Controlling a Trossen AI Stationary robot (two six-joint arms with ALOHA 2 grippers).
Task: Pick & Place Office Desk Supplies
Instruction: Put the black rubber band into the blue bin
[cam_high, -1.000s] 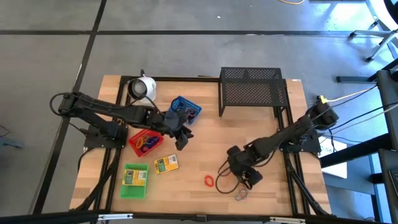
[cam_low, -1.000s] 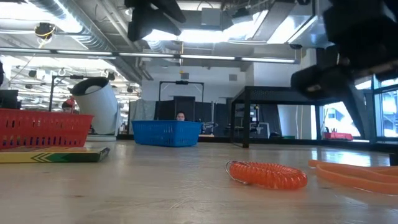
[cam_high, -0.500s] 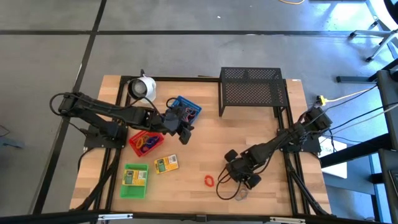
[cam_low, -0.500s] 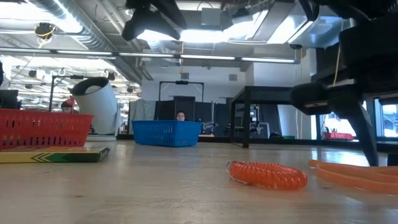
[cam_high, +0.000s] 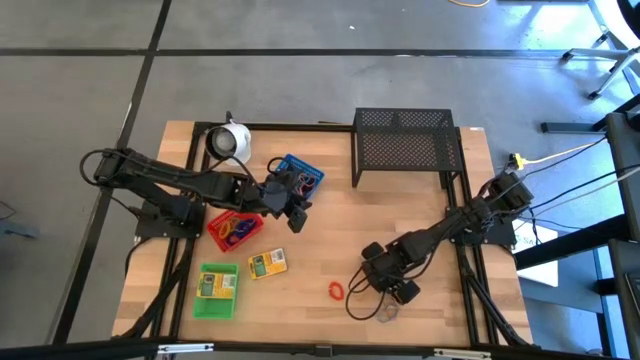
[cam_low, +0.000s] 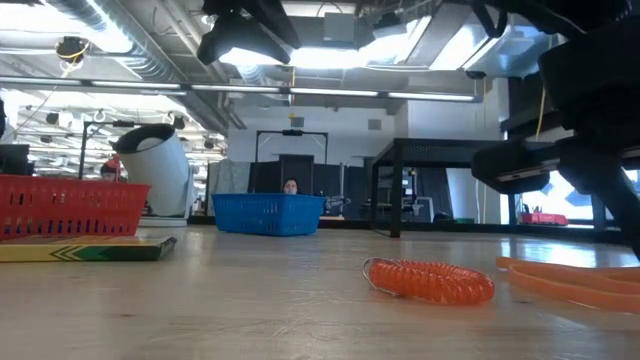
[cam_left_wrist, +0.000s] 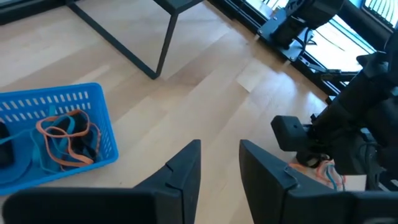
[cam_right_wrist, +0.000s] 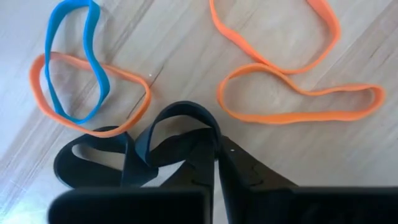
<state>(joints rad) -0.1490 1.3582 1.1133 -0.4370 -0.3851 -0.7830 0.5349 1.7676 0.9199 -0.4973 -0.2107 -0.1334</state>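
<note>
1. The right hand (cam_high: 396, 288) sits low over the near right part of the table (cam_high: 330, 220), and it has barely shifted since half a second ago; a second ago it was slightly farther from the near edge.
2. Its wrist view shows the fingers (cam_right_wrist: 230, 165) pressed together on a black loop (cam_right_wrist: 165, 140), which lies on the wood.
3. Just beside the black loop lie a blue loop (cam_right_wrist: 78, 59) crossing an orange loop (cam_right_wrist: 93, 93), with a larger orange loop (cam_right_wrist: 292, 81) a little apart.
4. In the low view the right arm's dark bulk now stands lower than in the earlier pictures.
5. A red coiled loop (cam_high: 336, 290) lies untouched on the table to the left of the right hand, in the same spot as before.
6. The left hand (cam_high: 290, 205) hangs just near the blue tray (cam_high: 297, 170), its fingers (cam_left_wrist: 186, 171) narrowly apart and holding nothing; it has stayed put for half a second, after pulling back from a nearer spot.
7. The blue tray holds orange and blue loops.
8. The red tray (cam_high: 233, 226), green tray (cam_high: 218, 288) and yellow-green box (cam_high: 267, 263) are unmoved.
</note>
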